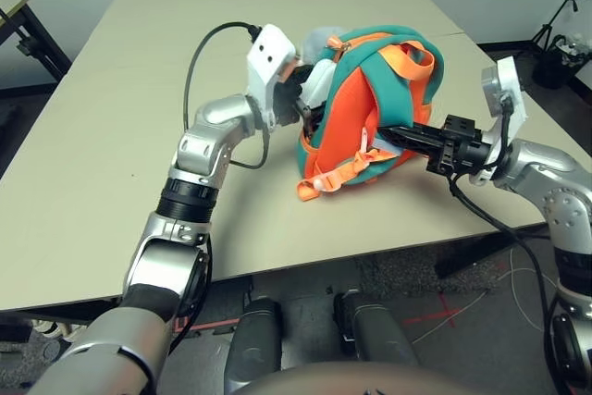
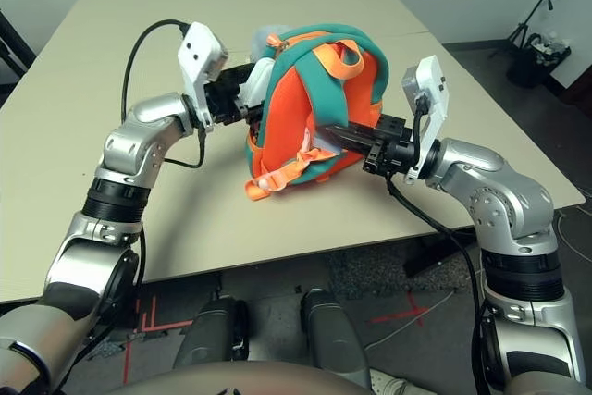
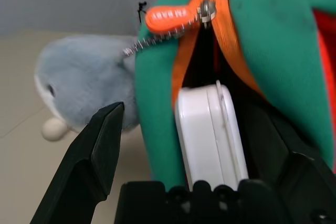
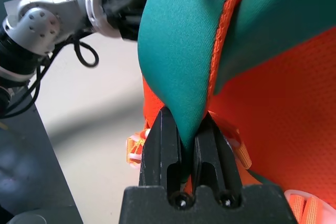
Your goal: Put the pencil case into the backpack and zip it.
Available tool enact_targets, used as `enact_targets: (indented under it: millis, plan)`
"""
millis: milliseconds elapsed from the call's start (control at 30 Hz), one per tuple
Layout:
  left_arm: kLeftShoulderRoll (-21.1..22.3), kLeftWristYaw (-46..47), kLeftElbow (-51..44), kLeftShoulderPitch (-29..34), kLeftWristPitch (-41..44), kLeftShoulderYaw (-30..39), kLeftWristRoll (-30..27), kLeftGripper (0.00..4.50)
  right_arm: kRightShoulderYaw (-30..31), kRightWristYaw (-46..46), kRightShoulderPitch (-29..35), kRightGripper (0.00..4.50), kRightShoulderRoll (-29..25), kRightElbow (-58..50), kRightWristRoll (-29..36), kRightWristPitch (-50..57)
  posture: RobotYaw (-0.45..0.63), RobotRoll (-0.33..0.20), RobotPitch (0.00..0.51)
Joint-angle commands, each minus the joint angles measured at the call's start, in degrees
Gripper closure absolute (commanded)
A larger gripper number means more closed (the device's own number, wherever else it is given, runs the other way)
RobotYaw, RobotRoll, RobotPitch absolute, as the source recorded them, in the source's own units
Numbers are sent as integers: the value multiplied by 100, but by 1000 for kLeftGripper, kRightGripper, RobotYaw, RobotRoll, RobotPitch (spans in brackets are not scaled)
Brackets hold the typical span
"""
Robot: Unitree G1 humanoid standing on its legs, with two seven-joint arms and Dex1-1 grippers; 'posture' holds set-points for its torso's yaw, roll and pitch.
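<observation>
The teal and orange backpack [image 1: 365,113] stands upright in the middle of the table, its opening turned toward my left arm. The white pencil case [image 3: 210,135] stands on edge in that opening, partly inside, between orange zipper edges. My left gripper [image 1: 308,99] is at the opening, open, its fingers [image 3: 97,150] spread wide on either side of the case with gaps. From the right, my right gripper [image 4: 184,121] is shut on a fold of the backpack's teal fabric [image 4: 178,51]. An orange zipper pull [image 3: 168,18] hangs at the top of the opening.
A grey plush animal [image 3: 79,82] lies behind the backpack on the beige table [image 1: 102,145]. Loose orange straps [image 1: 328,178] trail toward the table's front edge. A black cable [image 1: 199,62] loops from my left wrist. A dark stand [image 1: 564,6] is on the floor at far right.
</observation>
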Motion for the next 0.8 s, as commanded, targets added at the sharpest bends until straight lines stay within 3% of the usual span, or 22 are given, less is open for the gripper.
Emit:
enact_targets:
  millis: [33,267,367,433,567,733,800]
  plan:
    - [143,-86,-434,-34,322,219,-365,26,61,55,-29,4500,-34,70,-63,-57,-123,0,58]
    - [609,-75,-1001,159,835,608,-873,26,110,97,-91,4500,-12,151,-111,-70,-108,0,61]
    - [827,128,-973,226,826,698,-741,193,123,123,-109,4500,-16,194,-132,-94,-105,0,61]
    - [1097,109,-804,332,751,703,-584,654,151,148,-113,4500,-22,218,-145,-98,-105,0,61]
    - [1481,-55,-910,632,815,717,-669,2216,157,168,-107,4500,-29,223,-161,-101,-104,0,64]
    - [1463,-99,-1465,1014,1241,686,-1080,4203,159,196,-132,4500,-46,261,-191,-93,-99,0,71]
    - [1357,-15,-1600,1080,1344,705,-1204,4464,162,196,-144,4500,-39,273,-199,-90,-96,0,70]
